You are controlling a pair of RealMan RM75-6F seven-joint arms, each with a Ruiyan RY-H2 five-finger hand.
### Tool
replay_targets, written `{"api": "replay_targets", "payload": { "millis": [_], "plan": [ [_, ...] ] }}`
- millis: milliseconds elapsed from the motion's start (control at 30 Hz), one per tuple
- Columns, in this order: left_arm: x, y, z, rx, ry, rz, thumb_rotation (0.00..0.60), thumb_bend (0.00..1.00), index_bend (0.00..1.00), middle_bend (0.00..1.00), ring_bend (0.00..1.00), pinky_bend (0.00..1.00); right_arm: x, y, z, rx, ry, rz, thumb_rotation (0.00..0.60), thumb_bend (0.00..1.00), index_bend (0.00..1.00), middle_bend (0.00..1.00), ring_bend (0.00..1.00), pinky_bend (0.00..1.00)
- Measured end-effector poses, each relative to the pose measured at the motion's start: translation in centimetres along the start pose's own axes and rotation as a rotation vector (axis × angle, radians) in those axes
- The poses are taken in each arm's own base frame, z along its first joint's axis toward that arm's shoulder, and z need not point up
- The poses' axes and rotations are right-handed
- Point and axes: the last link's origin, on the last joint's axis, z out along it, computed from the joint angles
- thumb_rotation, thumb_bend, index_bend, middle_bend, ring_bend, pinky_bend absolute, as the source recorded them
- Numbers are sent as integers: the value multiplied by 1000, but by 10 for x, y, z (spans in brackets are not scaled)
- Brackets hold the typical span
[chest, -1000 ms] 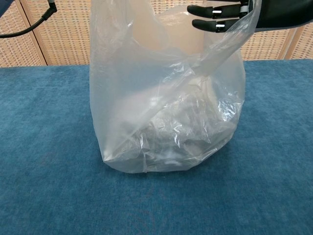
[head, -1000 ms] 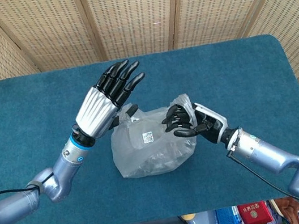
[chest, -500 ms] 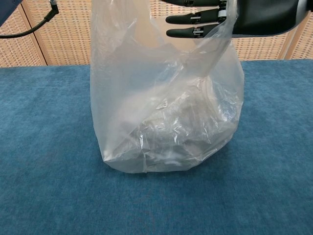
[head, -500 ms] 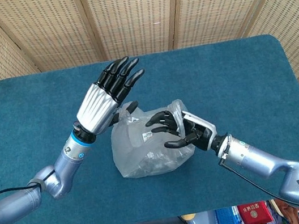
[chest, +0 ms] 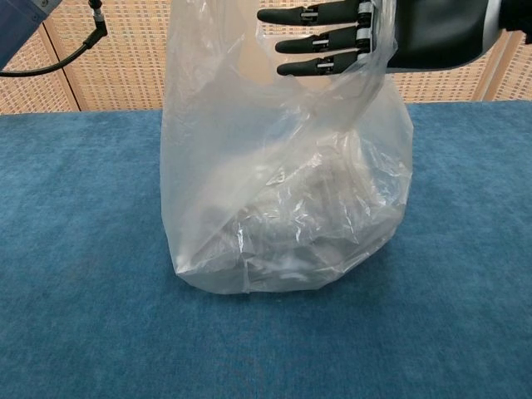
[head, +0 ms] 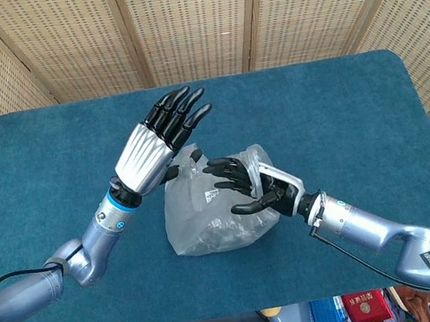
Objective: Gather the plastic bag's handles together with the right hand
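Plastic bag [chest: 283,191] top cut off in chest view, contents blurred, perhaps crumpled film, left hand [head: 163,135] unseen there

Left hand [head: 150,143] raised, fingers spread; right hand [head: 254,184] likewise.

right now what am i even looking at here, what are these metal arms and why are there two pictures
These are two silver robot arms, each ending in a black-fingered robot hand, working at a table covered in blue cloth. Both pictures show the same moment. One camera looks down from the robot's head; the other sits at chest height and looks across the table.

On the table stands a clear plastic bag with crumpled contents that I cannot make out. The right robot hand has its fingers spread, with a bag handle draped across it, reaching over the bag's top; it is not closed on the handles yet. The left robot hand is raised beside the bag with fingers straight; whether its thumb touches the bag I cannot tell. Woven screens stand behind.
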Motion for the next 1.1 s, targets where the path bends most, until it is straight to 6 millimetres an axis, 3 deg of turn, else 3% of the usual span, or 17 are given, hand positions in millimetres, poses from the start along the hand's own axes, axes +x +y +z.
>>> {"api": "replay_targets", "payload": {
  "millis": [1100],
  "plan": [
    [-13, 15, 23, 29, 1, -58, 600, 350, 0, 0, 0, 133, 4, 2, 23, 85, -42, 159, 600, 73, 127, 135, 0, 37]
  ]
}}
